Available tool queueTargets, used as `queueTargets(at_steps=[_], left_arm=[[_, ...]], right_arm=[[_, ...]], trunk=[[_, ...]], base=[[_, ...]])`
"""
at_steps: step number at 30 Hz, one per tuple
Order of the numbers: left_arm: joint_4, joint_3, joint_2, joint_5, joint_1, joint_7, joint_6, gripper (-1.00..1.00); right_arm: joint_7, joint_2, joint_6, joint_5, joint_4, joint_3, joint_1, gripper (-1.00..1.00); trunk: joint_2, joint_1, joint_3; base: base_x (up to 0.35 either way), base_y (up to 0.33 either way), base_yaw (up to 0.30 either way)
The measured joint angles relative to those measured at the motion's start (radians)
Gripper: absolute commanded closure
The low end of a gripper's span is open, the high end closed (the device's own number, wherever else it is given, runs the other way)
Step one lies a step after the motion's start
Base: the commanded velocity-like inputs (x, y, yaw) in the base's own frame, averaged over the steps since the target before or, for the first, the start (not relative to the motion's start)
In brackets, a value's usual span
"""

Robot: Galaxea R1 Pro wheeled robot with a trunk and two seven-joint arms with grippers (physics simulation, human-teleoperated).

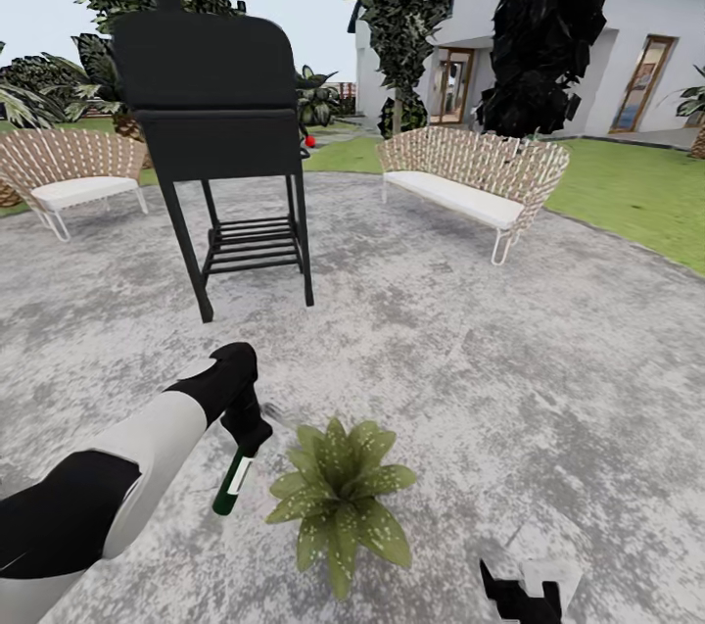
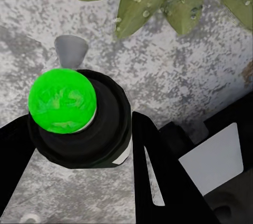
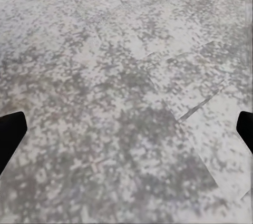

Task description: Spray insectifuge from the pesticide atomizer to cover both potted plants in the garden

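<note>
L gripper (image 1: 245, 436) jaws grip the pesticide atomizer (image 1: 233, 484) beside potted plant (image 1: 338, 497); spraying step. Next: aim nozzle at leaves. R gripper (image 1: 519, 597) jaws open.

Open grey patio (image 1: 509, 360) runs wide from twelve o'clock round to three, bare paving with room for an arm to sweep, and under the right gripper (image 3: 126, 124) there's just speckled stone between its spread fingertips. Down at six o'clock the potted plant (image 1: 338, 492) sits low on the paving, its leaves just beside the pesticide atomizer (image 1: 233, 482) clamped in the left gripper (image 1: 243, 428), so that side is tight. Further out, the black grill (image 1: 211, 115) blocks eleven o'clock, a wicker chair (image 1: 69, 173) stands at ten, and the wicker bench (image 1: 470, 183) closes off one o'clock.
</note>
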Motion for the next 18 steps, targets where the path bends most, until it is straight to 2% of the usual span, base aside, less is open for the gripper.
queueTargets(at_steps=[3, 10, 18], left_arm=[[0.000, -0.001, -0.003, -0.001, 0.002, 0.000, 0.000, 1.00], [0.000, 0.001, 0.002, -0.001, 0.015, 0.000, -0.003, 1.00], [-0.001, 0.001, -0.003, -0.001, 0.004, 0.000, -0.005, 1.00]], right_arm=[[-0.015, 0.000, 0.000, 0.000, 0.000, -0.001, 0.000, -1.00], [-0.018, 0.000, 0.000, 0.000, 0.000, -0.001, 0.000, -1.00], [-0.018, 0.001, 0.000, 0.000, 0.000, 0.000, 0.000, -1.00]], trunk=[[0.000, 0.000, 0.000], [0.000, 0.000, 0.000], [0.000, 0.000, 0.000]], base=[[0.023, 0.059, -0.073], [0.002, 0.004, -0.233], [0.168, 0.061, -0.015]])
